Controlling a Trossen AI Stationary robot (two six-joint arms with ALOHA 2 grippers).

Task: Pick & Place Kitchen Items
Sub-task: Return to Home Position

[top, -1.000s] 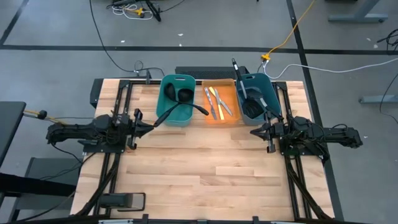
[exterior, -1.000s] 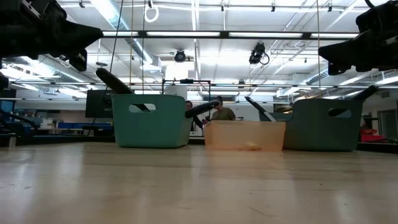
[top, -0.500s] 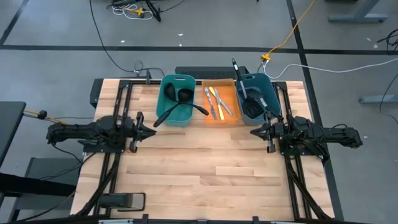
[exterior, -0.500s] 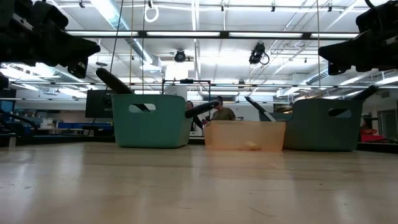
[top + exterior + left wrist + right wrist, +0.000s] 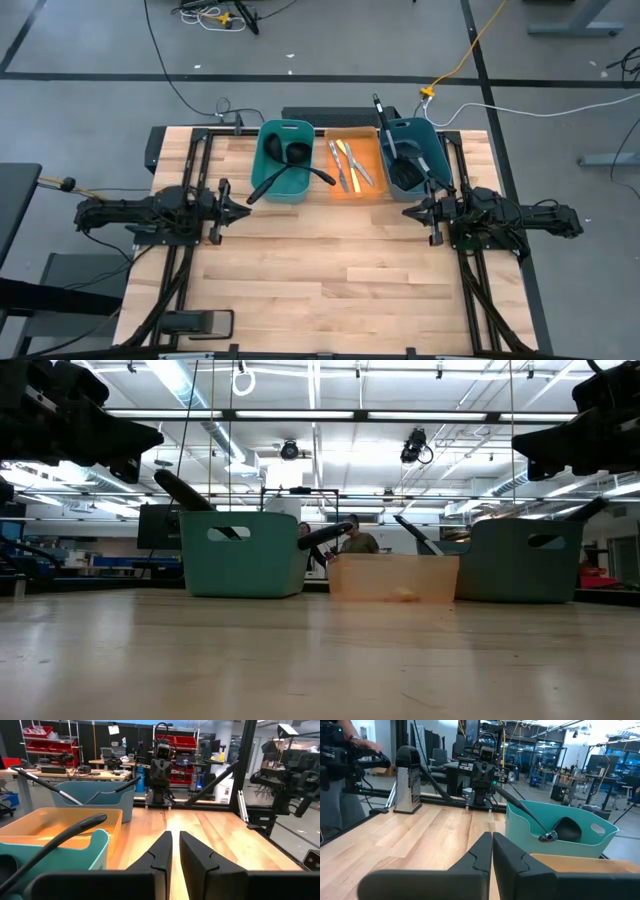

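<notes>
Knives (image 5: 349, 163) in orange tray (image 5: 355, 190) show only from overhead.

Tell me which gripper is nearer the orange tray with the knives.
Right. The right gripper sits just off the orange tray's near right corner, beside the right-hand bin. The left gripper waits beyond the left bin, farther from the tray.
</notes>
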